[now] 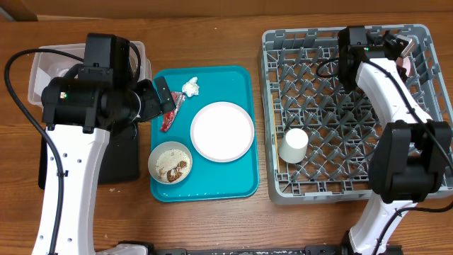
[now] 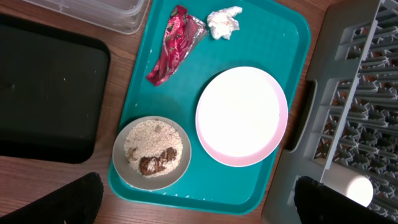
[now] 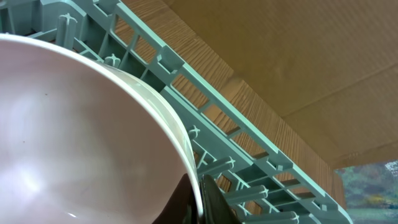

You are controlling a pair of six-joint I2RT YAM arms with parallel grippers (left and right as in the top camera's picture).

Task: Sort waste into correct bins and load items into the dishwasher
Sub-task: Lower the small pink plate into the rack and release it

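Hovers over the teal tray (image 2: 273,43) with left jaws spread wide, above red wrapper (image 2: 174,43), tissue (image 2: 224,23), pink plate (image 2: 242,116) and scrap-filled cream bowl (image 2: 116,152). Pinches the pink bowl (image 3: 74,137) by its rim in right jaws at the far corner of the grey rack (image 1: 269,113).

My left arm (image 1: 67,177) rises from the near left, its white link running up to a bulky black joint, with the wrist turned to the right. My left gripper (image 1: 157,99) faces down with its jaws spread wide. In the wrist view its two dark fingertips (image 2: 71,200) sit at the bottom corners. My right arm (image 1: 389,81) arcs to the far right. My right gripper (image 1: 402,49) is clamped on the rim of the pale pink bowl (image 3: 74,137), one dark finger (image 3: 214,202) against its edge.
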